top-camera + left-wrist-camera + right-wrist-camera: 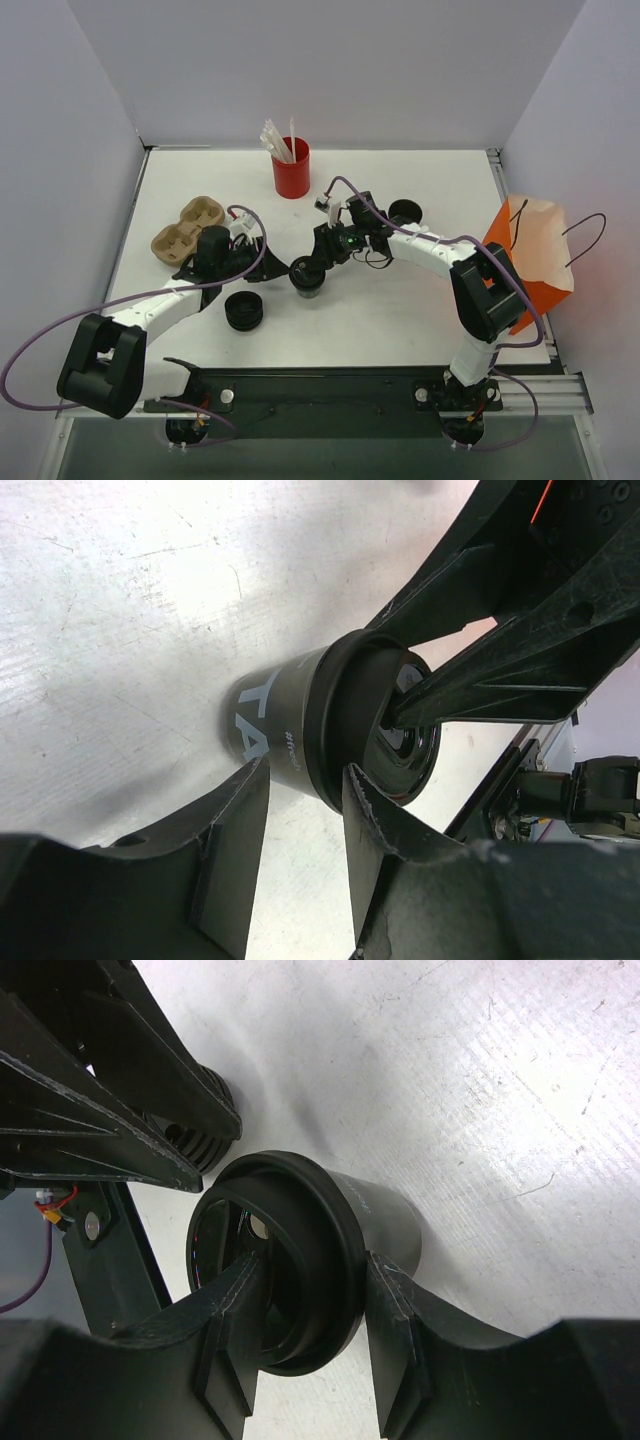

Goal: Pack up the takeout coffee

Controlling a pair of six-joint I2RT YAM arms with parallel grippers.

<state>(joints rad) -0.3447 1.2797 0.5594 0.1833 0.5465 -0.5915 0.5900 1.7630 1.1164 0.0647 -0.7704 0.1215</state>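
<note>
One takeout coffee [308,281], a small black cup with a black lid, stands upright at mid-table. My right gripper [320,262] is shut on its lid rim [330,1230], one finger in the lid's sunken top and the other outside the rim. In the right wrist view the right gripper [318,1265] shows this pinch clearly. My left gripper [287,268] comes at the cup from the left. In the left wrist view the left gripper [300,775] is open, its tips just reaching the cup's wall [270,725] and lid edge. The orange paper bag [530,262] stands at the right table edge.
A low stack of black lids [243,311] lies near the left arm. A brown cardboard cup carrier [187,228] sits at the left, a red cup of white straws [291,170] at the back. Another round black cup [405,212] stands behind the right arm.
</note>
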